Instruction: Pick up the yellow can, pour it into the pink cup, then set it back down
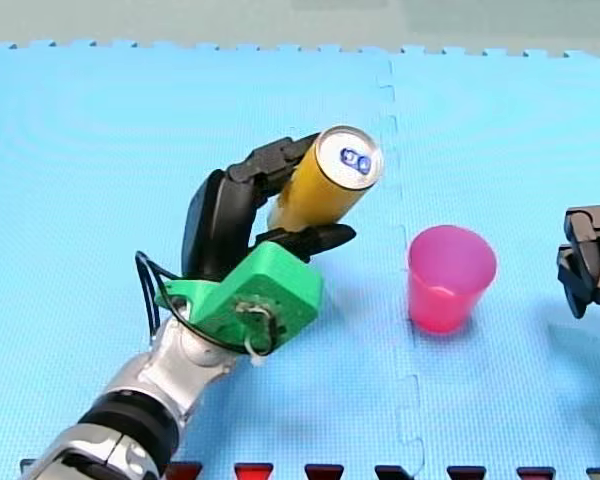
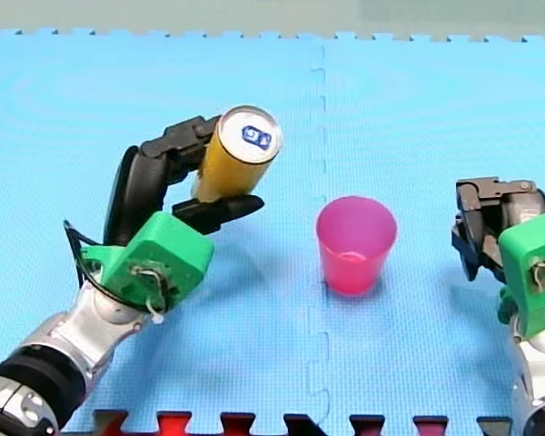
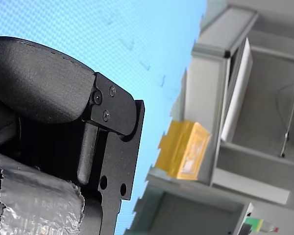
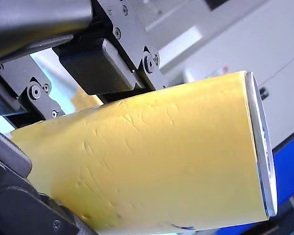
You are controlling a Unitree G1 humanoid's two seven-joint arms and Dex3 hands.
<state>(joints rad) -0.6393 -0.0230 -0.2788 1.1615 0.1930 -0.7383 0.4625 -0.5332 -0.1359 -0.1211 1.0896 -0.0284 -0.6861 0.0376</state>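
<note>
While the left hand point(image 1: 230, 215) grips the yellow can point(image 1: 325, 195), the can hangs tilted above the blue foam mat point(image 1: 100, 150), left of the upright pink cup point(image 1: 450, 278) and apart from it. Right of the cup is the right hand point(image 2: 490, 227), holding nothing; clenched or not, I cannot tell. From the left wrist, black fingers point(image 4: 103, 63) clamp the can's yellow side.
</note>
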